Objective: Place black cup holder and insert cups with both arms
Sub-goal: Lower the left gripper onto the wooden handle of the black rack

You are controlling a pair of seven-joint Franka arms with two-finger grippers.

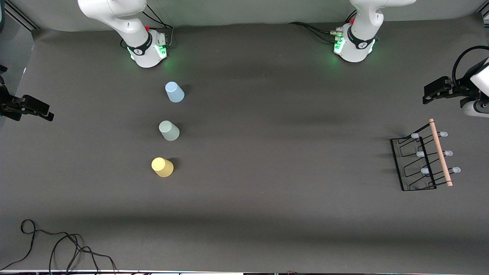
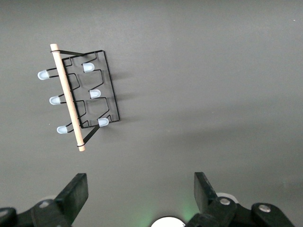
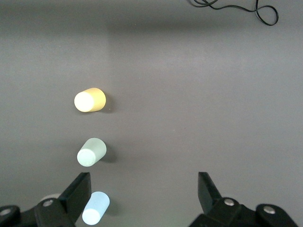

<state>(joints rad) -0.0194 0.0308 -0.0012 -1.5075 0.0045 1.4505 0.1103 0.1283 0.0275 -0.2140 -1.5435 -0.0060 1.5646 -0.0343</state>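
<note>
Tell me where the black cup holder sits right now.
In the front view the black cup holder stands on the table toward the left arm's end, well apart from the three cups, under the open left gripper.

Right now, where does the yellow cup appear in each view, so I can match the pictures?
Front view: the yellow cup is the cup nearest the camera, in a row with the grey-green cup and blue cup, toward the right arm's end of the table.
Left wrist view: not in it; only the rack shows.
Right wrist view: the yellow cup ends the same row.
Shared landmark: the grey-green cup, always the middle one.
</note>
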